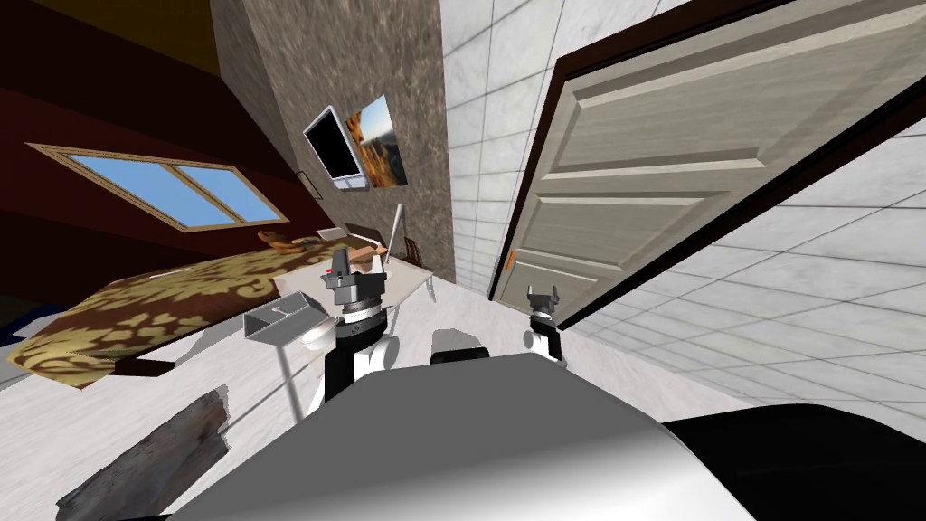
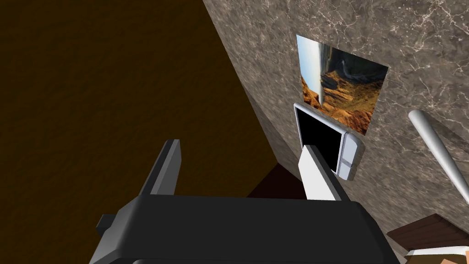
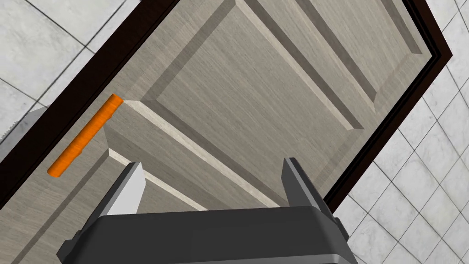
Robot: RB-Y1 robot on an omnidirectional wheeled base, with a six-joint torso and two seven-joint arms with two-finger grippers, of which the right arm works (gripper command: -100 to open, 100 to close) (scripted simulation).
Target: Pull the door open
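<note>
Door [image 1: 687, 172]: pale grey, panelled, set within a dark frame in the white tiled wall, ahead to my right.
Right gripper [image 3: 211, 162]: facing the door's lower panels, fingers spread, touching nothing.
Left gripper [image 2: 240, 145]: raised, well apart from the door, fingers spread, empty.
Handle [image 3: 84, 136]: orange bar by the door's edge, off beside the right fingers.

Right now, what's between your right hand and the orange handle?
Just bare door between my open right hand and the orange handle, in the right wrist view.
</note>
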